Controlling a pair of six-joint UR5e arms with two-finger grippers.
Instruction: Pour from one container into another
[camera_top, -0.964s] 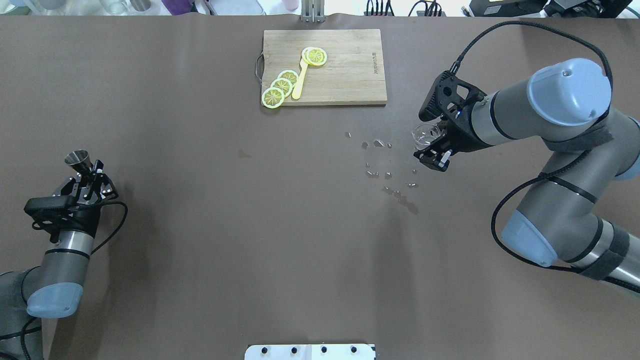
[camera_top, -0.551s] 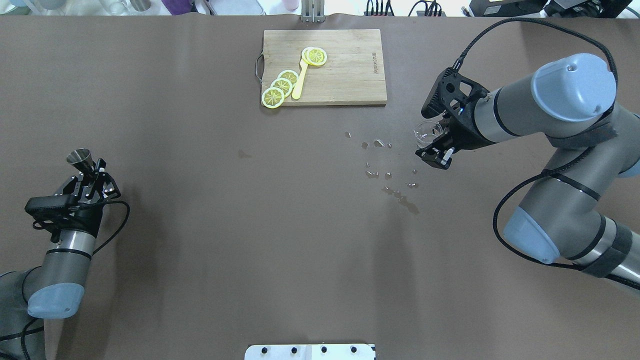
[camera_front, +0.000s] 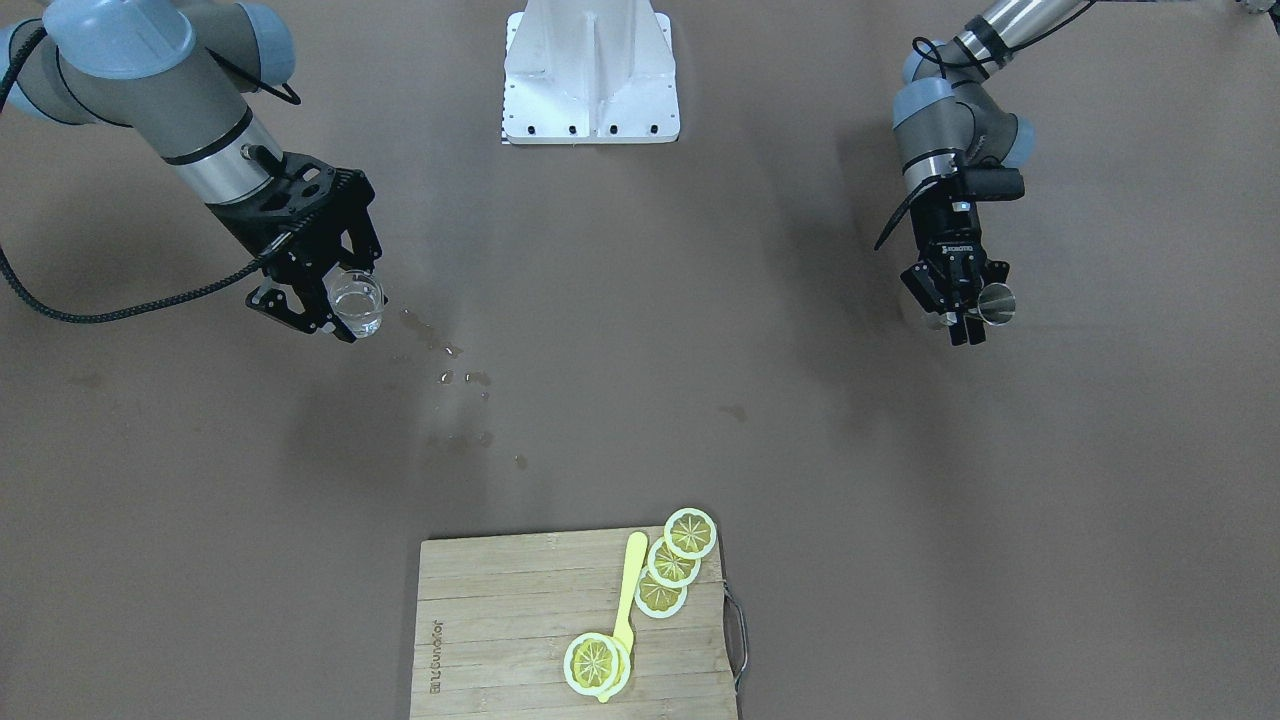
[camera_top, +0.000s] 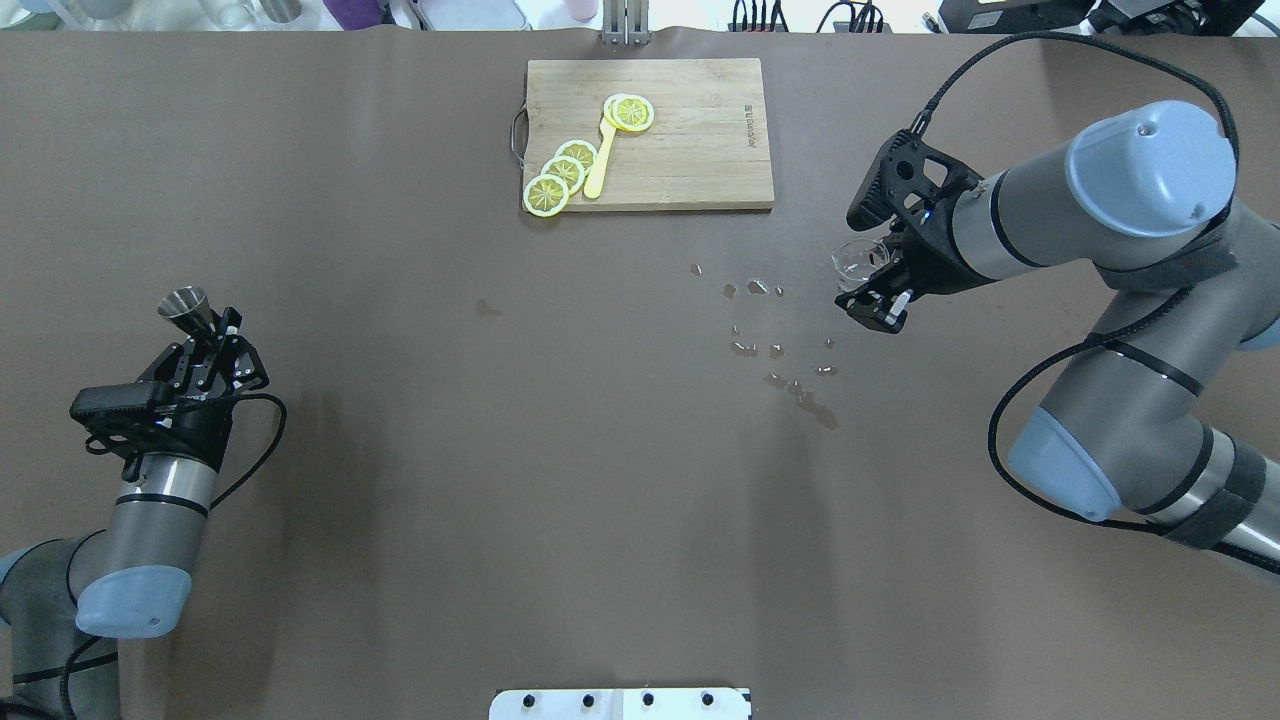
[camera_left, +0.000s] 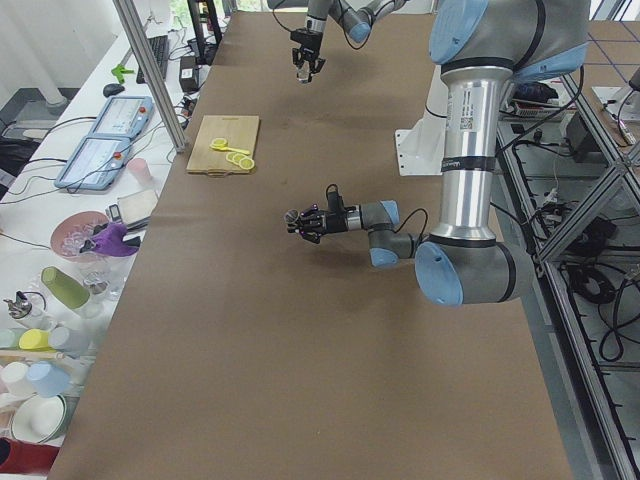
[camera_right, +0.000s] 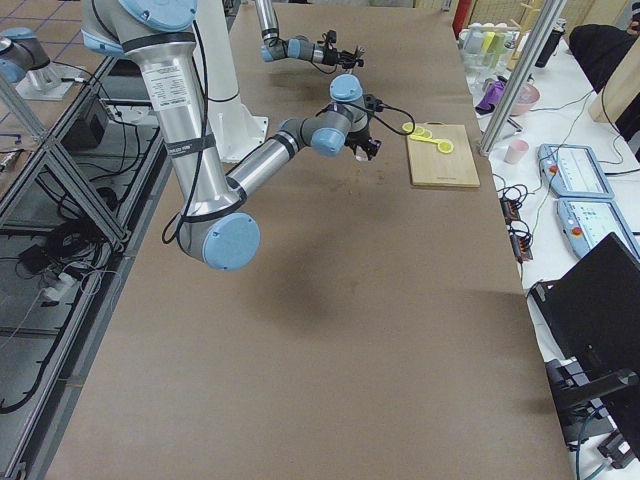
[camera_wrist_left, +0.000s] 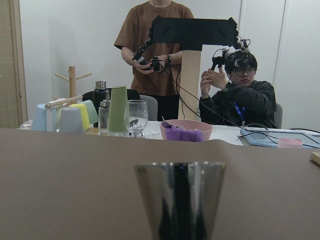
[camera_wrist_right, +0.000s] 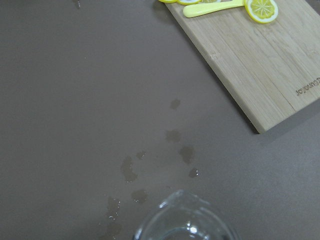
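Brown tabletop (camera_top: 500, 450) beneath upright jigger (camera_top: 187, 304), long axis vertical

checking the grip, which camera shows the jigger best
Overhead exterior: the jigger shows its open rim and upper cone clear of the left gripper. Front-facing shows it smaller, the left wrist only a cropped cone, side views a speck.

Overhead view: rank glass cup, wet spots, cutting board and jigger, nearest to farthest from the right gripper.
1. glass cup, in the right gripper.
2. wet spots, just beside it.
3. cutting board, at the far edge.
4. jigger, in the left gripper.
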